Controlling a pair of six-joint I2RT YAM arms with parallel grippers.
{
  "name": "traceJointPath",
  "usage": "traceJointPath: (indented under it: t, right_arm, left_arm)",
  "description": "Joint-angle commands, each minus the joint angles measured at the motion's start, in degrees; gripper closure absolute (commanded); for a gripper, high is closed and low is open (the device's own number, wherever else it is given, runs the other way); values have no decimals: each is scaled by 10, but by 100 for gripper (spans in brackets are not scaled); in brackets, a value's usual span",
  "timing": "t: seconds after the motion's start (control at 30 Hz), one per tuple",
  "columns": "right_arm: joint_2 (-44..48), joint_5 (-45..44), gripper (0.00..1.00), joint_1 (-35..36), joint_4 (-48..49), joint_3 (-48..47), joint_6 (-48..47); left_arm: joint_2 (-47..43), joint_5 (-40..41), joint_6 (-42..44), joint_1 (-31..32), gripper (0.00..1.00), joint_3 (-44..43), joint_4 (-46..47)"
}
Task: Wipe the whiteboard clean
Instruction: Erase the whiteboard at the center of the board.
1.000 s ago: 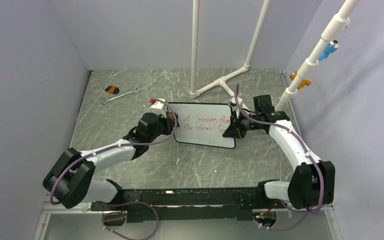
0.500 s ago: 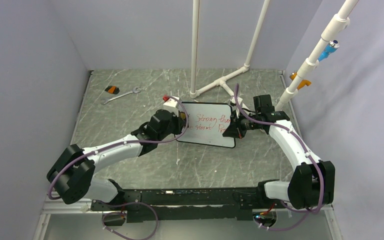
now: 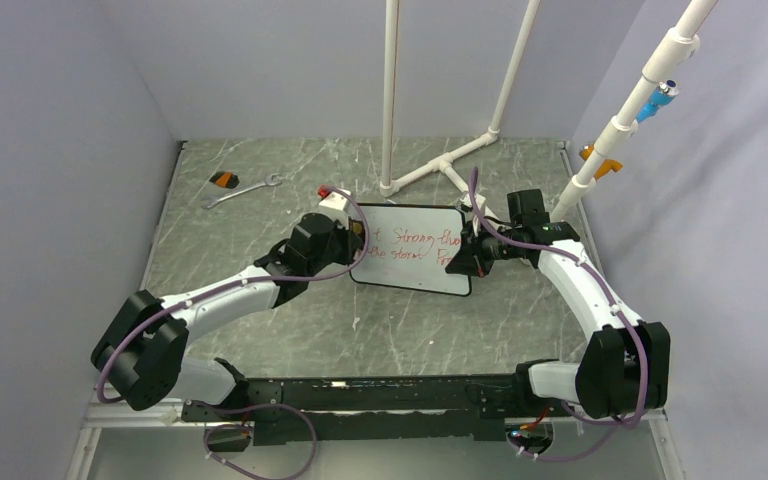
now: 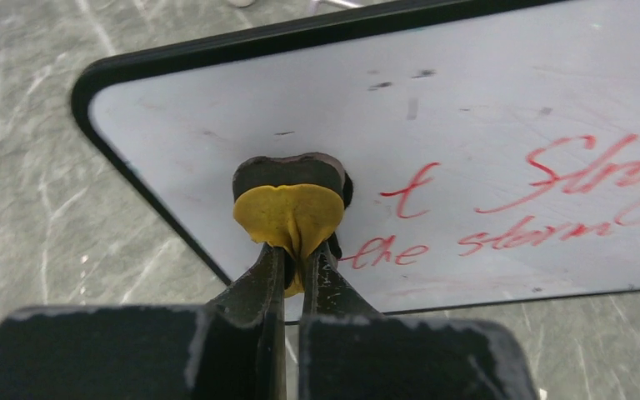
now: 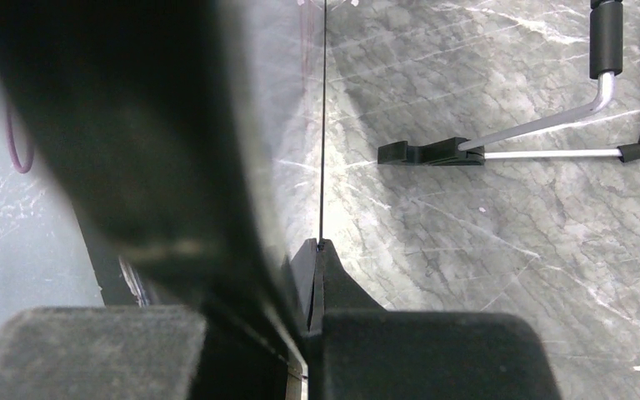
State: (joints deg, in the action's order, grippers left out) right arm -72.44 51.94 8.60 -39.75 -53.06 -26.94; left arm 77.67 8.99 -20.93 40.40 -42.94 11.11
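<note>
Near the middle of the grey marbled table (image 3: 260, 330) the whiteboard (image 3: 415, 250) is found, propped on its wire stand with its long side running left to right and its face turned towards the arms. Two lines of red handwriting (image 4: 542, 200) are carried across the middle and right of its face. At the board's left end the left gripper (image 4: 296, 258) is seen with its fingers pressed together on a small yellow pad (image 4: 287, 212) with a dark backing, and that pad is laid against the white surface just left of the first red letters. At the right end the right gripper (image 5: 315, 275) is clamped shut on the thin black edge of the board, which is viewed edge-on from that wrist; one black-tipped foot of the stand (image 5: 542, 133) is shown resting on the table behind it. Well apart from the board, towards the far left corner, a wrench (image 3: 243, 190) and a small orange and black object (image 3: 224, 180) are lying. Behind the board a white pipe frame (image 3: 390, 100) is standing.
</note>
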Motion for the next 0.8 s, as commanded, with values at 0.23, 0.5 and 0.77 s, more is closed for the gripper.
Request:
traceJointPath:
  t: [0.23,0.5,0.77]
  right_arm:
    - [-1,40,100,14,-28,1,-36]
    - [0,41,100,14,-28,1,-36]
    - [-6,38,100,15,-30,0,-39]
  left_arm:
    - [-6,-69,-9,12,100,-32,78]
    - [-6,112,-38,-5,100,-39,-48]
    - [5,-123,0,4,100,-46,53]
